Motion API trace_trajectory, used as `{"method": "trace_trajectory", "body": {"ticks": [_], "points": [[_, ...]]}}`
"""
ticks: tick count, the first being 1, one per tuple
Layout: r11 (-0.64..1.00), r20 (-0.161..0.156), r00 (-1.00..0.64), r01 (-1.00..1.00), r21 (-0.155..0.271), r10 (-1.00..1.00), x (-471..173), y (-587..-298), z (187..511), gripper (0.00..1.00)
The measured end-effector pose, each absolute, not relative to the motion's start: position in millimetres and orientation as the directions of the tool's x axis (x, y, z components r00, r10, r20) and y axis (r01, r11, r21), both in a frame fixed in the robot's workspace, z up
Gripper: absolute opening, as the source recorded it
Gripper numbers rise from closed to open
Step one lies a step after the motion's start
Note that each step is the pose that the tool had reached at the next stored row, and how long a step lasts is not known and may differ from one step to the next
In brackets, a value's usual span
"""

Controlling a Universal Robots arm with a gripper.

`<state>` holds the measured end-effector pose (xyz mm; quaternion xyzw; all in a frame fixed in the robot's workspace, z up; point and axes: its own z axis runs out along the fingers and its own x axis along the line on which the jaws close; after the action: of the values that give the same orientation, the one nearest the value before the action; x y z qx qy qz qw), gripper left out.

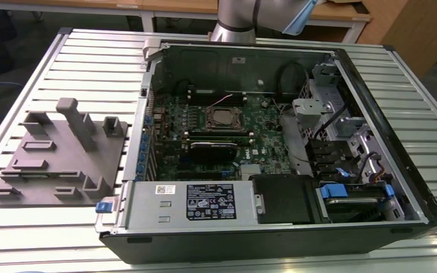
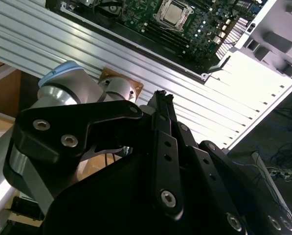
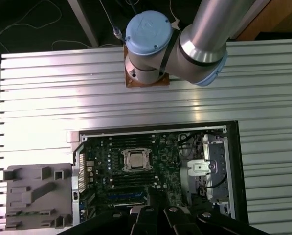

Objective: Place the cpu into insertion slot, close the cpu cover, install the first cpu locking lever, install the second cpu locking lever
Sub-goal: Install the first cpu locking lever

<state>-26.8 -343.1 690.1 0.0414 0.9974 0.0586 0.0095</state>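
The cpu [image 3: 136, 160] [image 2: 172, 13] lies with its dull silver top up in the insertion slot [image 1: 222, 118] on the green board inside the open computer case [image 1: 370, 119]. A silvery frame, the cpu cover [image 3: 126, 161], lies flat around the chip; I cannot tell how the locking levers stand. My gripper [image 2: 161, 96] [image 3: 154, 195] hangs high above the case, far from the socket. Its black fingers are shut together, and I see nothing between them.
The case lies open on a table of aluminium slats [image 1: 66, 62]. A grey moulded fixture [image 1: 59, 153] with posts and pockets sits on the exterior view's left of the case. The arm's base [image 3: 146, 73] is bolted beyond the case. Cables, a black card [image 1: 214, 149] and a drive cage [image 1: 340, 125] crowd the case.
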Motion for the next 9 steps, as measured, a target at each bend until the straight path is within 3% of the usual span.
{"method": "trace_trajectory", "body": {"ticks": [9], "points": [[0.99, -0.014, -0.996, 0.082, 0.117, 0.084, -26.8, -342.9, 689.5, 0.1]]}}
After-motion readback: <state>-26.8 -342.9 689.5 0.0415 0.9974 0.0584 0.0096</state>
